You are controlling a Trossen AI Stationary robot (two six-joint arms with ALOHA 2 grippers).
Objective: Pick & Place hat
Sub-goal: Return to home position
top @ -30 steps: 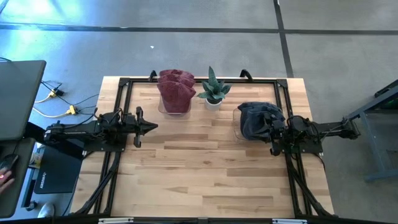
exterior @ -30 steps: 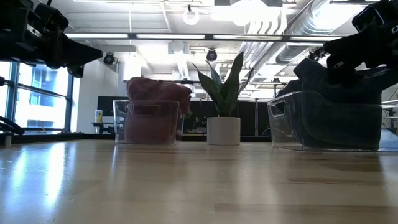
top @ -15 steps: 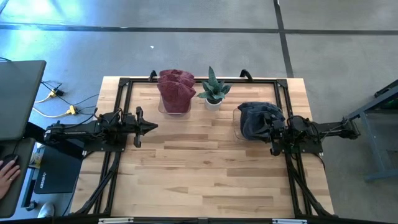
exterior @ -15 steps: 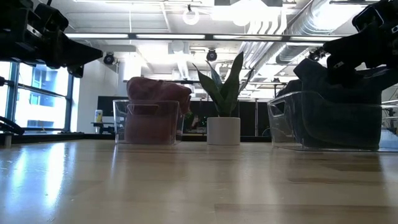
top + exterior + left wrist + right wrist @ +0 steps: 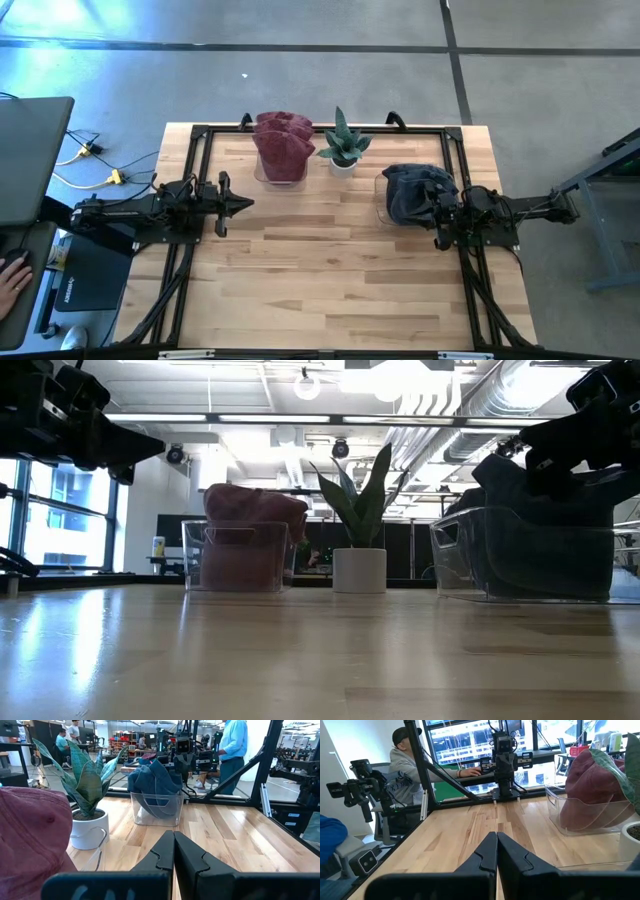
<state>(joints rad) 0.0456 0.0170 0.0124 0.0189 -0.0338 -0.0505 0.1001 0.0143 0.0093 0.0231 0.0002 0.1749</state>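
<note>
My left fingers (image 5: 238,204) hung pressed together, empty, left of the snake plant (image 5: 343,148). My right fingers (image 5: 441,214), likewise closed, hung right of it by the blue caps (image 5: 408,190).

Maroon caps (image 5: 283,142), blue caps (image 5: 412,192), green plant (image 5: 343,138), white pot (image 5: 359,570), light wood table (image 5: 320,275)

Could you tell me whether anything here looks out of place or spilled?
Nothing stands out. The red caps are heaped in the left bin, the blue caps in the right bin, the plant upright between; left gripper and right gripper are shut, empty.
</note>
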